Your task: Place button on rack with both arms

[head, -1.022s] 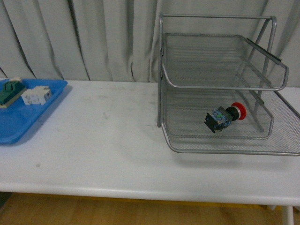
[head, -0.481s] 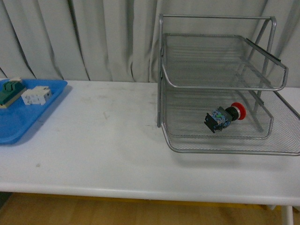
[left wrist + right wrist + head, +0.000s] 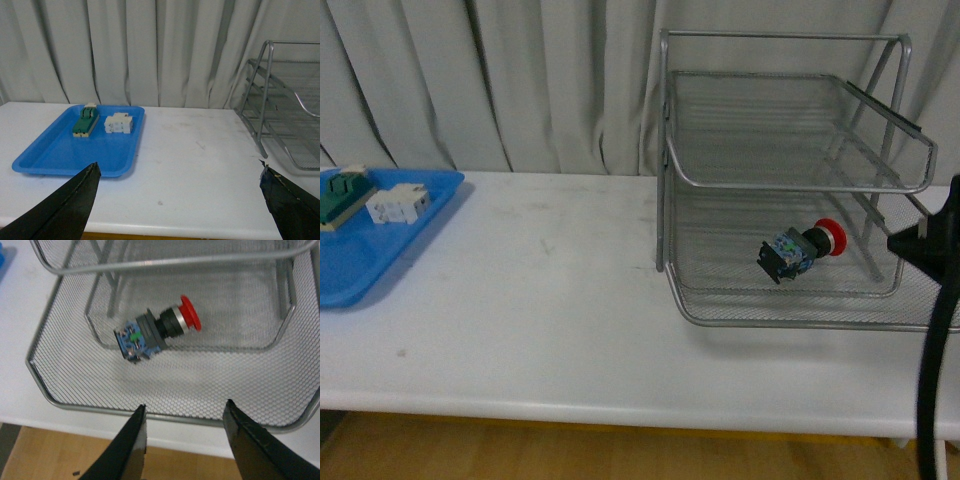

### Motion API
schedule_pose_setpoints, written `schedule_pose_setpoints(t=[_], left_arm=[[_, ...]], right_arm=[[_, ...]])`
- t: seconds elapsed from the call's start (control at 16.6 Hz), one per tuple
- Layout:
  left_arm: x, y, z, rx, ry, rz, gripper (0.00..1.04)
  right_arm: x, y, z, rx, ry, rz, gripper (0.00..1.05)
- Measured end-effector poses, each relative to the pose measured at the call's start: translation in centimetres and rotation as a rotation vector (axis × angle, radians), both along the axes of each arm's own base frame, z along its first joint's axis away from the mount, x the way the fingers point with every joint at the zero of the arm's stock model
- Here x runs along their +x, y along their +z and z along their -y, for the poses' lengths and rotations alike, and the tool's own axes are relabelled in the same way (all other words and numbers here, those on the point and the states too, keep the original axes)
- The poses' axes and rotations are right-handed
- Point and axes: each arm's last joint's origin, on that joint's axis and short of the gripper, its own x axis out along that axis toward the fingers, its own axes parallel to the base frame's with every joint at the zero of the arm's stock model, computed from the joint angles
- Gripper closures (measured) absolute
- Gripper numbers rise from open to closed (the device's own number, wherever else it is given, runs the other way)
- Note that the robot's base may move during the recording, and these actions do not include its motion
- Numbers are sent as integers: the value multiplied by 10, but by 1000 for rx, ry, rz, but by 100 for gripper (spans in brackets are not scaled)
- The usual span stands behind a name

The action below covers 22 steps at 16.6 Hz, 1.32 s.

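blue tray [image 3: 60, 155], rack [image 3: 285, 120], open tool [image 3: 177, 210]

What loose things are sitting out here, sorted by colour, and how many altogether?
Red-capped button, lying in the silver rack: 1
Green-topped block, on the blue tray: 1
White block, on the same tray: 1
Total: 3

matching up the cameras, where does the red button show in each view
Front view: the button lies on its side in the rack, on a lower tier, right of centre.
Left wrist view: not in it; only the rack's edge shows.
Right wrist view: near centre, on the mesh.
Shared landmark: the rack.
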Motion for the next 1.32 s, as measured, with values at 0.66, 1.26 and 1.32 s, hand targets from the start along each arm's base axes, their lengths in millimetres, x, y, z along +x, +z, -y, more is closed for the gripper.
schedule_pose_setpoints(t=[0.66, 1.26, 1.32], left_arm=[[0, 0, 0, 0, 0, 0, 7], [0, 0, 0, 0, 0, 0, 7], [0, 0, 0, 0, 0, 0, 7]], right_arm=[[0, -63, -21, -42, 79, -232, 103], [49, -70, -29, -74, 96, -203, 103], [55, -69, -28, -73, 94, -194, 103]])
